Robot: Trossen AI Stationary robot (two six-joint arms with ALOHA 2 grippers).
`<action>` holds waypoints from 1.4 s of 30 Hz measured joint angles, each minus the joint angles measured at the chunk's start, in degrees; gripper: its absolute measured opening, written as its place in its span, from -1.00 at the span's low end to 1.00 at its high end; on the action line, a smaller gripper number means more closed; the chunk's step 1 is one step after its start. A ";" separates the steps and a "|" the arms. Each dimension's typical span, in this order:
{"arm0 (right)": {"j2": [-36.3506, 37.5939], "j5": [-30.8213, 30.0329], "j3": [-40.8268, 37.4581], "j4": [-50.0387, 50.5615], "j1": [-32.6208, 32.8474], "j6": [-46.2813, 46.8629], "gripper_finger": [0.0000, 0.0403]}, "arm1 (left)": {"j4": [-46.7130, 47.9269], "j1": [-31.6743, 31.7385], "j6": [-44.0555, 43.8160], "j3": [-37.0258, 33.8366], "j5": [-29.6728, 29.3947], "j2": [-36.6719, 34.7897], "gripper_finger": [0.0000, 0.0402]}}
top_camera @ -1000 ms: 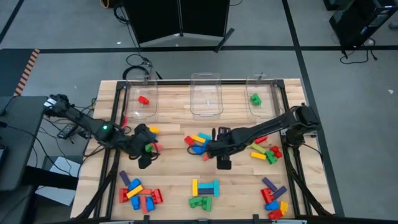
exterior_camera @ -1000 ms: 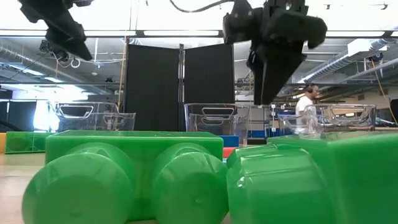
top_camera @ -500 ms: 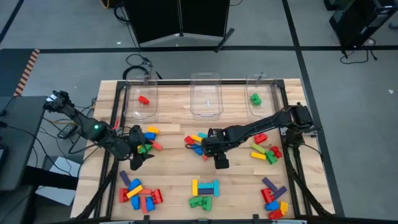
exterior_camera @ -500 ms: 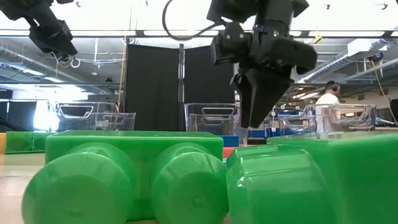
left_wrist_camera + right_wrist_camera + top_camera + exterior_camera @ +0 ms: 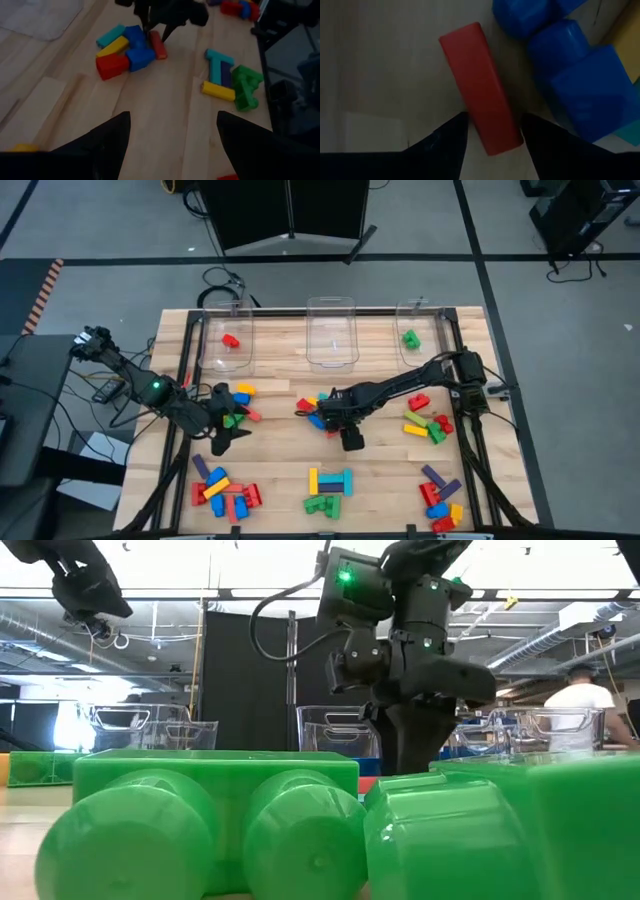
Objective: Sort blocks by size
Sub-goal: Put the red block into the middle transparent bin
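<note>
A long red block (image 5: 480,85) lies flat on the table at the near edge of the centre pile of blue, yellow and cyan blocks (image 5: 318,408). My right gripper (image 5: 492,142) points down over it. Its open fingers stand on either side of one end of the block (image 5: 157,44). My left gripper (image 5: 224,434) hangs open above the table's left part, beside a small pile of yellow, green and red blocks (image 5: 238,404), with nothing between its fingers (image 5: 172,145). My right gripper comes from above, pointing down, with its fingers (image 5: 451,142) across the red block, close against the two long sides of its end (image 5: 495,135). I cannot tell whether they touch it. The block lies flat on the table.
Three clear bins stand along the far edge: the left (image 5: 226,355) holds a red block, the middle (image 5: 331,350) shows none, the right (image 5: 420,352) a green one. More block piles lie at right (image 5: 428,425), near left (image 5: 225,492), near middle (image 5: 328,490) and near right (image 5: 440,498).
My right gripper has come down toward the table and gone a little toward the left edge, ending low over the red block at the centre pile. It has also turned to point more steeply down. The blocks have stayed where they were.
</note>
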State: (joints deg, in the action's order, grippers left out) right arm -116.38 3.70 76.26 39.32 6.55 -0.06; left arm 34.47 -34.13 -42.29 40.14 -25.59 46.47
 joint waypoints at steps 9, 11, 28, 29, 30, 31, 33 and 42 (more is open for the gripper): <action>0.02 -2.12 -0.04 -0.35 0.04 1.48 -0.32 | -7.14 0.02 0.03 0.00 0.05 0.05 0.52; 0.02 -2.19 -0.04 -0.27 0.04 2.05 -0.42 | -8.24 0.04 0.19 0.00 -0.10 0.05 0.52; 11.31 -2.89 -0.34 4.29 0.40 13.55 -0.42 | -3.94 0.04 4.13 0.00 -3.30 -0.34 0.52; 12.77 -3.38 -0.34 4.81 0.54 14.26 -0.42 | -3.95 0.04 4.56 0.00 -3.32 -0.49 0.52; 14.17 -4.07 -0.34 5.20 0.77 15.04 -0.42 | -3.86 0.04 4.82 0.00 -3.32 -0.75 0.52; 15.63 -4.81 -0.32 5.39 0.94 15.60 -0.42 | -3.22 0.04 4.84 0.00 -3.32 -1.04 0.52; 18.10 -6.52 -0.30 5.93 1.42 16.95 -0.43 | -1.10 0.04 4.78 0.00 -3.32 -1.62 0.52; 27.94 -14.13 -0.28 6.18 2.34 26.72 -0.43 | 3.37 0.04 7.34 0.00 -3.33 -4.50 0.52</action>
State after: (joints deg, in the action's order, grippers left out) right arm -88.44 -10.42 75.99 45.50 8.88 26.66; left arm 37.84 -34.09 -34.95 40.14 -28.92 41.98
